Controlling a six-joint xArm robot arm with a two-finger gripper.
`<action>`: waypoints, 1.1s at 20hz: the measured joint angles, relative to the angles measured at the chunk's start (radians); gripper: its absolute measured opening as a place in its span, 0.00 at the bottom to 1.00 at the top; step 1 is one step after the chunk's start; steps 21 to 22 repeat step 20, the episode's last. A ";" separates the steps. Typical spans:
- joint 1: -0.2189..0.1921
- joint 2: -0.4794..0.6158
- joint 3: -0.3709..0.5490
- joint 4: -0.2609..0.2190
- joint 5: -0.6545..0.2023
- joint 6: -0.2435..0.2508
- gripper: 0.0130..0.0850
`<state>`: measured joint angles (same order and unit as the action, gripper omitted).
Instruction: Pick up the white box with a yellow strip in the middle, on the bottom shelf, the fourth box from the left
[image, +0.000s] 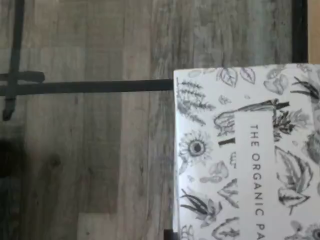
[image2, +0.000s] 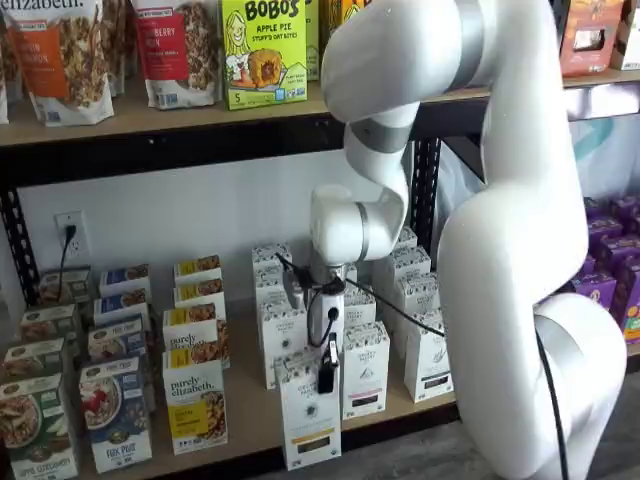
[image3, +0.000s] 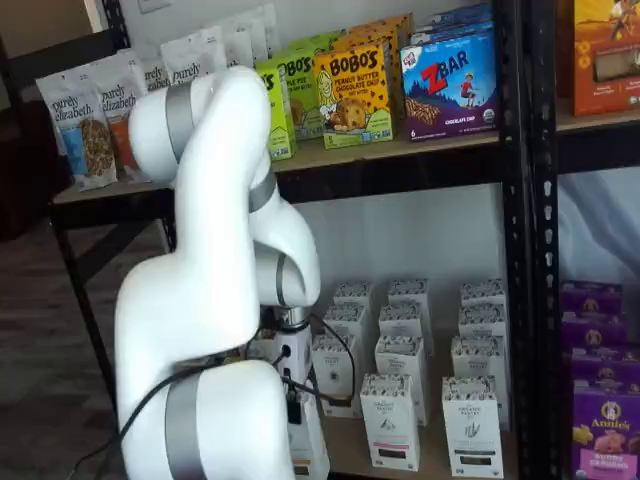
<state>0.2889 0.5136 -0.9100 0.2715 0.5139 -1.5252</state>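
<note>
The white box (image2: 306, 420) is a tall narrow carton with a speckled top band, a small dark emblem and a thin yellowish strip low on its front. It stands out in front of the other cartons, at the front edge of the bottom shelf (image2: 250, 425). My gripper (image2: 318, 372) comes down on its top and is shut on it; one black finger (image2: 326, 372) lies against its right side. In the wrist view its botanical-print top (image: 250, 155) reads "THE ORGANIC PA". My arm hides most of the box (image3: 308, 445) in a shelf view.
Like white cartons with black strips (image2: 366, 372) stand in rows right of and behind the held box. Yellow-labelled "purely elizabeth" boxes (image2: 195, 400) and cereal boxes (image2: 115, 415) stand to the left. Purple boxes (image3: 600, 420) fill the neighbouring bay past a black rack post (image3: 515, 200). Wood floor (image: 100, 150) lies below.
</note>
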 joint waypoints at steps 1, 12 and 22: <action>-0.003 -0.022 0.016 -0.012 0.008 0.009 0.50; -0.017 -0.207 0.123 -0.029 0.113 0.020 0.50; -0.030 -0.310 0.172 -0.022 0.157 0.007 0.50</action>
